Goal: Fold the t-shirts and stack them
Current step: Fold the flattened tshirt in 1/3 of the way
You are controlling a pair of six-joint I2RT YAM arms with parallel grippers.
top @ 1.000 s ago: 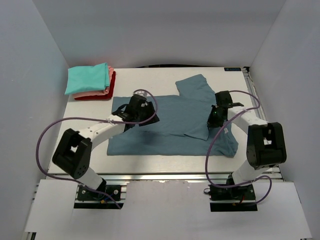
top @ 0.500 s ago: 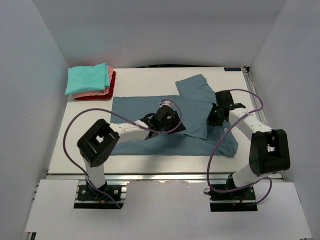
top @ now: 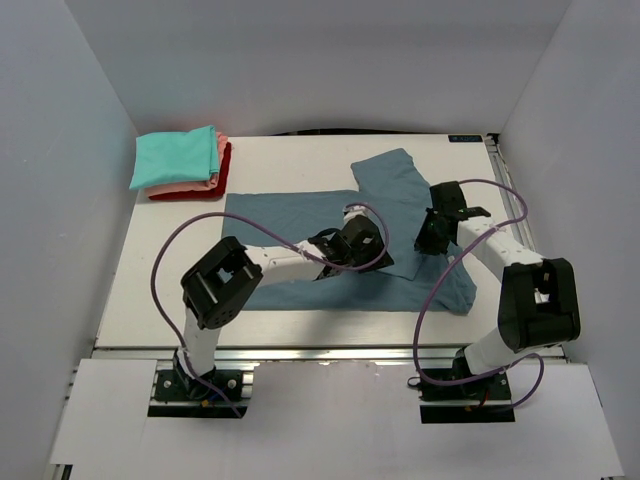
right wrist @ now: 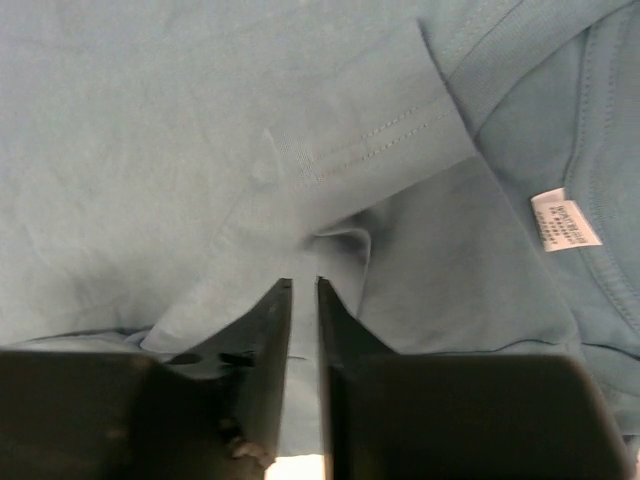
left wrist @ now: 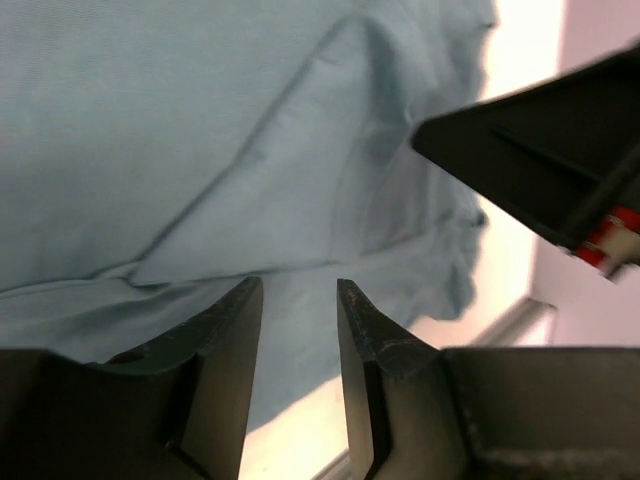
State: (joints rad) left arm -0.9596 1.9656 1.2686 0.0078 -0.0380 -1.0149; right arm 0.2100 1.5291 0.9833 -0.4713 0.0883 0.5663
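The large slate-blue t-shirt [top: 285, 215] lies spread on the table, its right part folded over with a sleeve sticking out toward the back. My left gripper [top: 366, 244] hovers open just above its middle-right; in the left wrist view the gripper [left wrist: 298, 285] has nothing between its jaws above the cloth [left wrist: 150, 120]. My right gripper [top: 431, 233] sits at the folded right part; in the right wrist view it [right wrist: 300, 282] is slightly open over the shirt [right wrist: 150, 120]. The white neck tag [right wrist: 565, 220] shows at the right. The folded teal tee [top: 175, 157] tops the salmon-pink [top: 221, 152] and red [top: 190, 193] ones.
The stack of folded tees stands at the back left corner. The white table [top: 150, 280] ends at a metal rail along the near edge [top: 330, 348]. Grey walls close in the left, right and back. My right arm [left wrist: 540, 150] shows close by in the left wrist view.
My left arm has swept right across the shirt, from its left part to the middle-right. My right gripper has hardly moved, still at the folded part.
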